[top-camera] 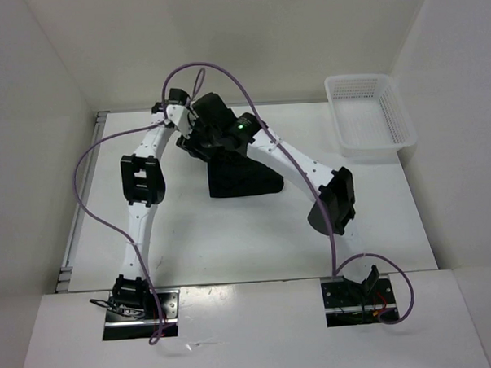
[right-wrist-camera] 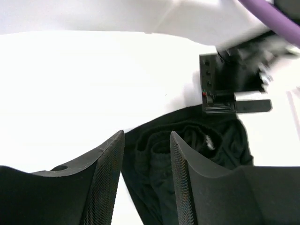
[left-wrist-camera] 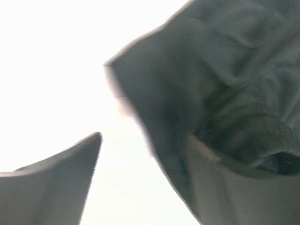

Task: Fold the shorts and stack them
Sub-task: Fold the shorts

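The black shorts [top-camera: 244,180] lie bunched on the white table at centre, with the waistband end toward the back. Both grippers hang over that back end. My left gripper [top-camera: 192,121] is open in the left wrist view [left-wrist-camera: 145,164]; the fabric [left-wrist-camera: 225,84] drapes against its right finger [left-wrist-camera: 243,192], and bare table shows between the jaws. My right gripper [top-camera: 220,128] is open in the right wrist view [right-wrist-camera: 146,164]; its jaws hang well above the shorts, holding nothing. A small white tag [right-wrist-camera: 207,141] shows in the folds. The left gripper's body [right-wrist-camera: 229,89] is just beyond.
A white mesh basket [top-camera: 369,113] stands at the back right of the table, with nothing in it. White walls enclose the table on the left, back and right. Purple cables [top-camera: 224,75] loop above both arms.
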